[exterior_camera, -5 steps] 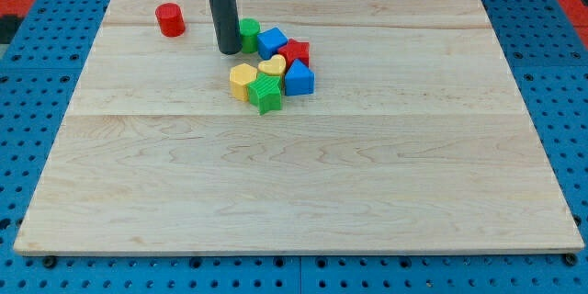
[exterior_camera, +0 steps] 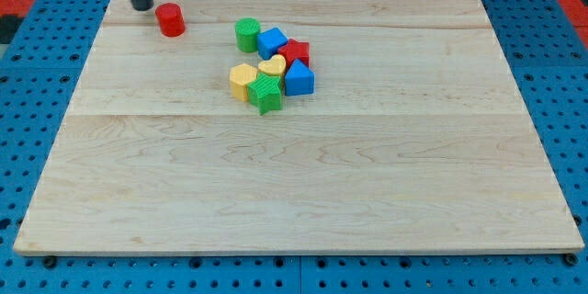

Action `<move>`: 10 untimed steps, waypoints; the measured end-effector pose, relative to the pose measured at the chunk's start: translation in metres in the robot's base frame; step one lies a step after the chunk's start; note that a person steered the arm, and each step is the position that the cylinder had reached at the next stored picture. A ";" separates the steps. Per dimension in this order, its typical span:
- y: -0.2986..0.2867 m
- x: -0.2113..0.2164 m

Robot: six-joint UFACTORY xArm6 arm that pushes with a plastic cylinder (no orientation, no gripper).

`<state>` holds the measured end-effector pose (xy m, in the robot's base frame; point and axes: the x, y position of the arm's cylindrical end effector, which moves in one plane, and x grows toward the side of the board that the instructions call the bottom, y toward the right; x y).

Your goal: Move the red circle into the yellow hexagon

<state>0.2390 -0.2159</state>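
Observation:
The red circle is a short red cylinder near the board's top left. My tip stands just to its upper left, a small gap apart. The yellow hexagon lies on the left side of a block cluster near the board's upper middle, well to the lower right of the red circle.
The cluster also holds a green cylinder, a blue block, a red block, a yellow heart, a blue block and a green block. The wooden board lies on a blue pegboard.
My tip has moved left and up, from beside the green cylinder to the upper left of the red circle. The blocks have not moved.

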 end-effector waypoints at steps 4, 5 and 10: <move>0.046 -0.001; 0.046 0.003; 0.028 0.030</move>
<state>0.2688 -0.1879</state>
